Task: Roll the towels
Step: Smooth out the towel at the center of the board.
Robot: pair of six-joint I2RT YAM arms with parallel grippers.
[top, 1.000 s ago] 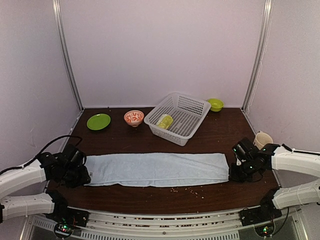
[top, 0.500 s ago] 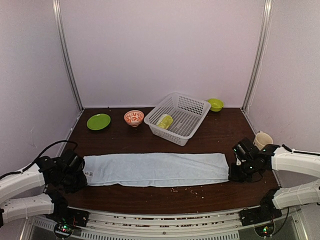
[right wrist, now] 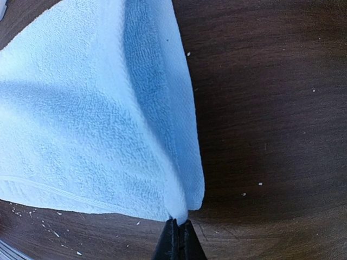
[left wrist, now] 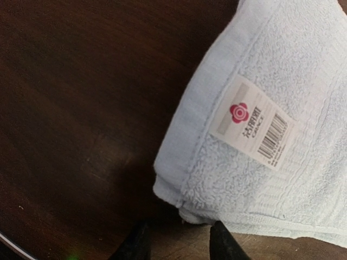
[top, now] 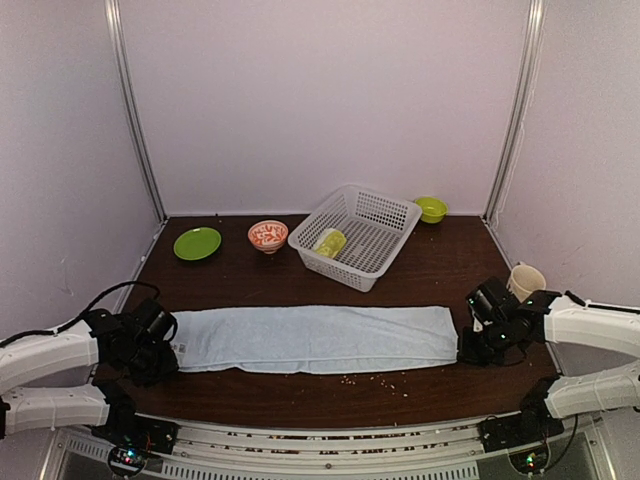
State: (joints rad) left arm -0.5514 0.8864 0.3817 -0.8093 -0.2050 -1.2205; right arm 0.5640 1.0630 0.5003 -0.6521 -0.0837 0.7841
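Pale blue towel (top: 315,338): flat on the table (top: 430,275), unrolled, long axis running left to right, label end at left.
Left pincer (left wrist: 179,245): tips apart, just short of the towel's near left corner.
Right pincer (right wrist: 178,230): clamped on the near right corner.
Lime-green towel (top: 330,242): rolled, inside the white basket (top: 395,207) behind.

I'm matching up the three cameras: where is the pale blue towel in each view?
Top external: pale blue towel laid flat across mid-frame.
Left wrist: its tagged end fills the right half.
Right wrist: its corner fills the left half.
Shared landmark: dark wooden table.
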